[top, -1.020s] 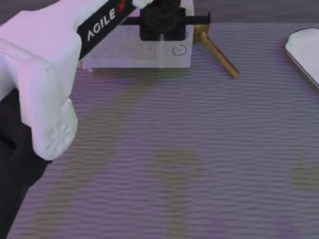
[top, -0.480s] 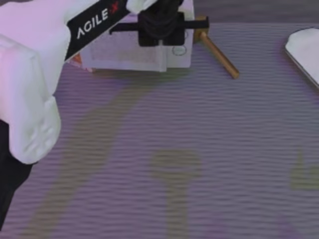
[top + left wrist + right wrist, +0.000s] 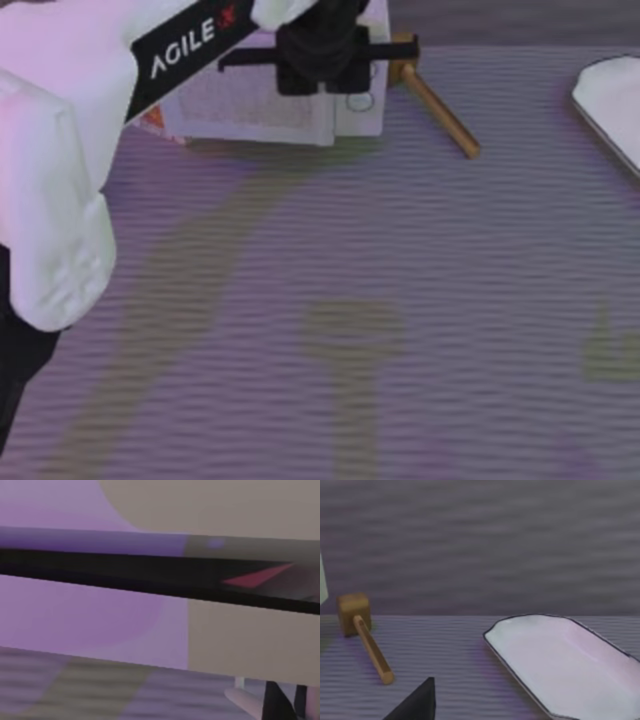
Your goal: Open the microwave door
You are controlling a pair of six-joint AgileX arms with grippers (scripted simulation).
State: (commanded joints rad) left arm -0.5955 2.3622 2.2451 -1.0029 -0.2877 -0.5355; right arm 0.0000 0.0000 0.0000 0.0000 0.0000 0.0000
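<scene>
The microwave (image 3: 364, 118) stands at the table's far edge, left of centre, one round knob (image 3: 360, 101) showing on its control panel. The microwave door (image 3: 250, 108) stands slightly ajar: its right edge juts out nearer than the control panel. My left arm reaches over the oven, and my left gripper (image 3: 326, 55) sits at the door's right edge, shut on it. In the left wrist view the microwave (image 3: 100, 615) fills the picture, with a dark slit across it. A black part of my right gripper (image 3: 420, 706) shows in the right wrist view, far from the oven.
A wooden hammer (image 3: 438, 103) lies just right of the microwave, also seen as the hammer (image 3: 369, 647). A white plate (image 3: 612, 100) sits at the far right edge, the same plate (image 3: 565, 665) close to my right gripper. Something orange (image 3: 150, 116) peeks out at the oven's left.
The door's right edge has swung out from the oven front, toward the table's near side. My left arm and gripper shifted slightly left with it.
</scene>
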